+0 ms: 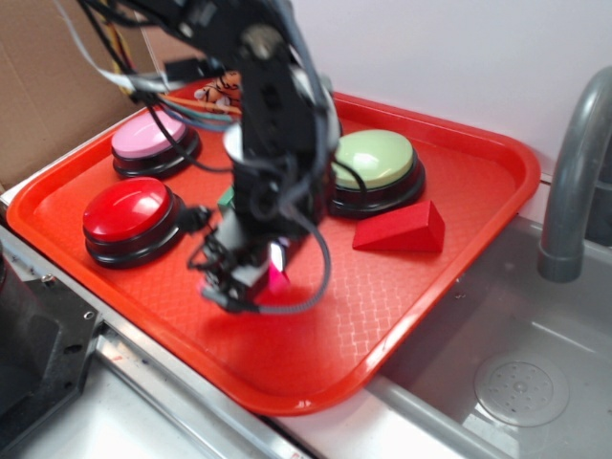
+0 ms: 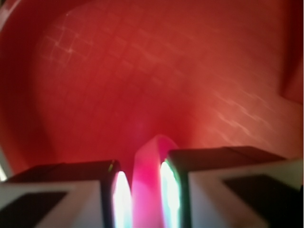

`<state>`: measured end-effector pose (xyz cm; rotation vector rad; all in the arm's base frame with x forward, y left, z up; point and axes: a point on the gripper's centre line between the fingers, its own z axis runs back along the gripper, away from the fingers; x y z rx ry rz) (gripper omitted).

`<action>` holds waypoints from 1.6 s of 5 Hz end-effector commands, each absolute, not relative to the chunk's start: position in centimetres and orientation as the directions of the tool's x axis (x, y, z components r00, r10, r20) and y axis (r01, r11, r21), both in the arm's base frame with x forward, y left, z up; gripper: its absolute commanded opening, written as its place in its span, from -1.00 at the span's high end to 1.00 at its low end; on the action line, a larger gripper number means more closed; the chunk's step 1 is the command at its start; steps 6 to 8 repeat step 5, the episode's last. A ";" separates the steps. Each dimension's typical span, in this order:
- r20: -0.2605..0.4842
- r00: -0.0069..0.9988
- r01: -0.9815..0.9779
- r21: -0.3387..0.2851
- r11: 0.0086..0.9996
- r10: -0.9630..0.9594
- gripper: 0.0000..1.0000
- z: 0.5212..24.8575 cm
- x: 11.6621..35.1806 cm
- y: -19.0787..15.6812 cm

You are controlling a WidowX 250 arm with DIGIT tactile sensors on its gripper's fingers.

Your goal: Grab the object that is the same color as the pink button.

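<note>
The bright pink object (image 2: 147, 190) stands between my two fingers in the wrist view, and both pads press against its sides. In the exterior view my gripper (image 1: 247, 285) is low over the front middle of the red tray (image 1: 478, 163), shut on the pink object (image 1: 278, 279), whose tip pokes out at the gripper's right side. Most of the object is hidden by the fingers. The pink button (image 1: 148, 136) with its pale pink dome sits at the tray's back left, well away from the gripper.
A red-domed button (image 1: 127, 210) sits just left of the gripper. A pale green-domed button (image 1: 375, 161) and a red wedge block (image 1: 402, 229) lie to the right. A sink basin (image 1: 516, 382) and grey faucet (image 1: 574, 172) border the tray's right side.
</note>
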<state>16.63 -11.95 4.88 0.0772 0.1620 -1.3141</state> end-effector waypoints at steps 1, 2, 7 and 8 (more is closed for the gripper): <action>-0.154 0.638 0.766 0.030 0.642 -0.754 1.00 15.2 14.2 -9.3; -0.214 0.808 0.581 0.135 0.803 -0.548 1.00 18.4 12.6 -6.0; -0.118 0.981 -0.136 0.133 0.982 0.152 1.00 23.3 11.8 -2.8; -0.118 0.981 -0.136 0.133 0.982 0.152 1.00 23.3 11.8 -2.8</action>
